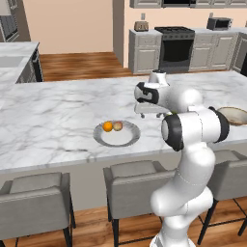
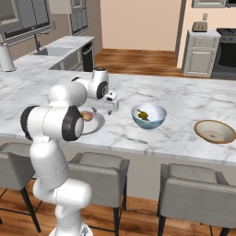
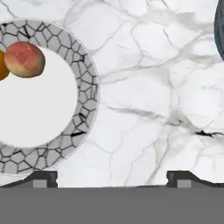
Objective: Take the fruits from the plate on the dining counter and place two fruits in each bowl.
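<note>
The grey plate sits on the white marble dining counter and holds an orange and a pinkish peach side by side. In the hand view the peach and a sliver of the orange lie at the left, inside the plate's crackle-patterned rim. My gripper hangs open and empty over bare counter just right of the plate. The blue-and-white bowl holds yellowish fruit, too small to tell apart. The tan bowl stands further right.
Grey stools line the near side of the counter. My own arm hides part of the plate in the right base view. Kitchen cabinets and a stove stand far behind. The blue bowl's dark edge shows at the hand view's upper right.
</note>
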{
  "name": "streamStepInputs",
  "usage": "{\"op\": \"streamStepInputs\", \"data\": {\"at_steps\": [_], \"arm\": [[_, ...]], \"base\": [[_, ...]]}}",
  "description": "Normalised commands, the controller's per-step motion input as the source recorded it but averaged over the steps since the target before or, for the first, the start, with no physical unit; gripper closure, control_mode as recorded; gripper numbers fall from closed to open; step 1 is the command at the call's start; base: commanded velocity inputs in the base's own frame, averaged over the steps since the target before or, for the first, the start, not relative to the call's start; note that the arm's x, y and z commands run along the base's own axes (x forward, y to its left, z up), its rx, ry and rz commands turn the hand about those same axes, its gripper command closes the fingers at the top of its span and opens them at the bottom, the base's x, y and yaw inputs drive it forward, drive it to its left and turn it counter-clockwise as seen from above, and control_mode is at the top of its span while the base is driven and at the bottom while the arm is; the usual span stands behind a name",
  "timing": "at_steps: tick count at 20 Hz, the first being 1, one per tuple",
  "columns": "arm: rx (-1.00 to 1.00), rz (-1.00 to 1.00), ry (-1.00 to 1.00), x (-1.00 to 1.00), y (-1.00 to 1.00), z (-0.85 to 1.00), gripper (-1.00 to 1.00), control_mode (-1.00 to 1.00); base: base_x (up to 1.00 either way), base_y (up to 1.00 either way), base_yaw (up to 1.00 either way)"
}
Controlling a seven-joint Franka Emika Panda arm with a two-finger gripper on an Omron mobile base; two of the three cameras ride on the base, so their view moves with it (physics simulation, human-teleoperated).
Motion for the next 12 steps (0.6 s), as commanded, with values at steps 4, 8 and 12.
{"op": "streamStepInputs", "data": {"at_steps": [4,8,12], "arm": [[0.00,0.47,-0.01,0.04,0.28,-0.17,-1.00,-1.00],[0.00,0.29,0.00,0.18,0.10,-0.03,-1.00,-1.00],[0.00,0.22,0.00,0.28,0.14,-0.08,-1.00,-1.00]], "base": [[0.00,0.00,0.00],[0.00,0.00,0.00],[0.00,0.00,0.00]]}}
